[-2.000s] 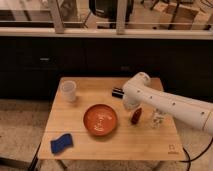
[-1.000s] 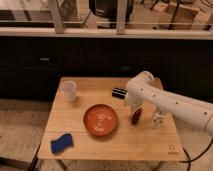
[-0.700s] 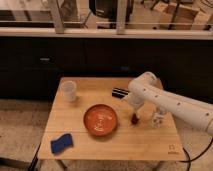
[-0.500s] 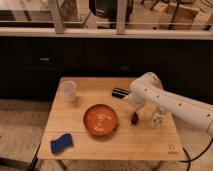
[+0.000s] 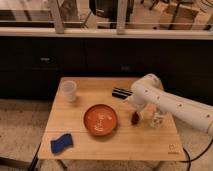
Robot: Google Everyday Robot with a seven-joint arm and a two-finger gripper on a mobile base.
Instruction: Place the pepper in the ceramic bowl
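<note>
One wooden surface carries everything, and the white arm comes in from the right over its far-right part. The ceramic bowl is mid-surface, with nothing in it but pale marks. The white cup is at the far left, the blue sponge at the near-left corner. The black cylinder lies at the far edge beside the arm, and a small pale jar stands near the right. The end effector is low, directly over the pepper, jaws spread and gripping nothing; can't tell if it touches. The pepper lies on the surface between bowl and jar, well clear of the bowl rim, not in it. My read is light, glossy so likely slippery, rounded, with some give. Pinch it across the short middle with gentle force, since the tapered ends would probably squirt out. The jar is near, so the finger on that side has little room. For writing, there's only a small dark mark at the near-right corner of the surface, unreadable.
</note>
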